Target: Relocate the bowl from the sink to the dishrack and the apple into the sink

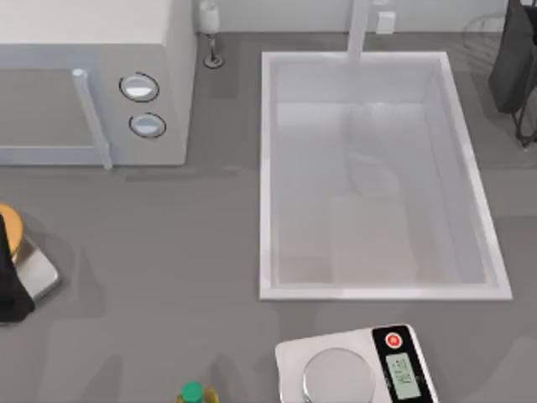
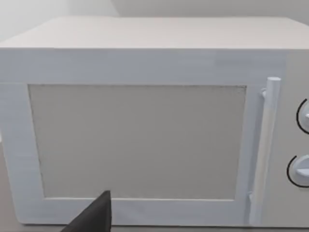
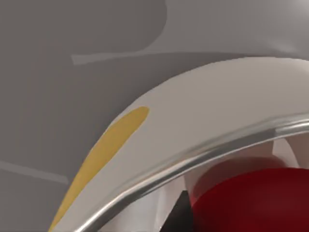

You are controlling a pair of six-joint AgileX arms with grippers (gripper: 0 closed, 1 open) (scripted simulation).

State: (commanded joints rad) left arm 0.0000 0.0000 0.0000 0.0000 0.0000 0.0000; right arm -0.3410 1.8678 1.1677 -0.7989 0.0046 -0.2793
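The left arm [image 1: 8, 281] sits at the left edge of the bench, beside a silver plate [image 1: 35, 273] and an orange thing [image 1: 7, 220]. Its wrist camera faces the door of the white microwave [image 2: 145, 140] head-on, level with the upright handle [image 2: 263, 154]. A dark wedge of the left gripper [image 2: 94, 215] pokes in low. Whether it is wide or narrow cannot be told.

The right arm [image 1: 512, 63] is out of the top view. At the far right corner of the bench are the thin grey wires of the dishrack [image 1: 480, 38].

From above, the white sink [image 1: 267, 168] lies in the middle right of the bench, with its pale faucet [image 1: 359, 29] at the far rim. The kitchen scale [image 1: 340, 374] sits at the near edge, and a green-capped bottle [image 1: 193, 392] is just left of it.

The right wrist view alone gives a close look at a curved white wall [image 3: 203, 106] with a bright metal lip and a yellow patch. Under that lip is the glossy red apple [image 3: 256, 203]. A dark tip of the right gripper [image 3: 179, 215] lies just beside the apple. Contact cannot be told, nor how wide the gripper stands.
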